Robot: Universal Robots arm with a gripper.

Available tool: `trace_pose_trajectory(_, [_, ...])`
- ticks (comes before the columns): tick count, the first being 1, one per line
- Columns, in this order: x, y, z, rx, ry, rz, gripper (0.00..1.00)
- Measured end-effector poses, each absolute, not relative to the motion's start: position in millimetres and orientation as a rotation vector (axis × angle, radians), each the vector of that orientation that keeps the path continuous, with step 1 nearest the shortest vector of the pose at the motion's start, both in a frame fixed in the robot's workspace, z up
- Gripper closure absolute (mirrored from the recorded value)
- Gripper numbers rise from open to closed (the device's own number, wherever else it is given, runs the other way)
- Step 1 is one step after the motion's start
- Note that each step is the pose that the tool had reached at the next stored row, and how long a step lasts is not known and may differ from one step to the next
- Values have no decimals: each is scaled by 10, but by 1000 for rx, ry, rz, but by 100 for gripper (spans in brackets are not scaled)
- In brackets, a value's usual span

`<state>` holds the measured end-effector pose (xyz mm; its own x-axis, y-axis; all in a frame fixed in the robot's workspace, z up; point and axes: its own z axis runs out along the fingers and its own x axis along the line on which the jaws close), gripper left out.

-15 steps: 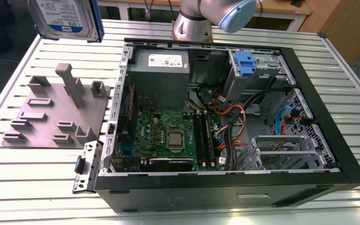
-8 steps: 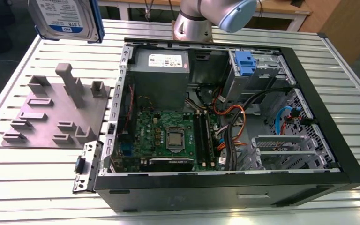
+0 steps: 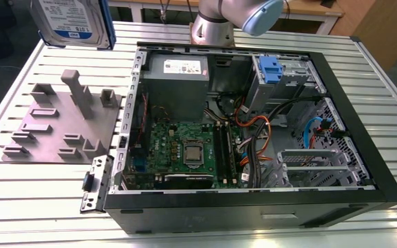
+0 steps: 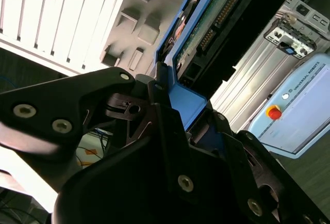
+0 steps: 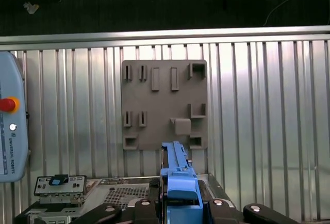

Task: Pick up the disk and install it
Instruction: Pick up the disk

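Seen at the exterior view's left, the disk (image 3: pixel 74 20) hangs in the air over the far corner of the slatted metal table (image 3: pixel 33 206). Its white-and-blue label faces the camera and blue rails frame its edges. It is well clear of the grey fixture plate (image 3: pixel 57 126), which lies flat on the table below it.

Just beside the plate, toward the exterior view's right, an open black computer case (image 3: pixel 219 212) lies on its side. Inside are 3 plain landmarks: a grey power-supply box (image 3: pixel 176 77) at the far end, a green motherboard (image 3: pixel 184 150) in the middle, and a blue plastic latch tab (image 3: pixel 271 70) on the drive bay near the far right corner. The arm's silver base (image 3: pixel 216 23) stands behind the case.

In both wrist views the gripper (image 4: pixel 188 110) (image 5: pixel 181 206) has its 2 black fingers (image 4: pixel 162 126) pressed against the blue-railed end of the disk (image 5: pixel 178 175), pinching it from either side. In the first wrist view the disk stands edge-on, with the fixture plate and table beyond it and a pale teach pendant (image 5: pixel 10 126) with a red button lying on the slats.
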<state>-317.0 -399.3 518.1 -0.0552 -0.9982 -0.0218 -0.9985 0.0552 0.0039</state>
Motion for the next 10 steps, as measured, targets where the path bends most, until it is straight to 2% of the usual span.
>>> trace_pose_trajectory(10, [-3018, -4002, 5180, -2150, 2272, 28, 64])
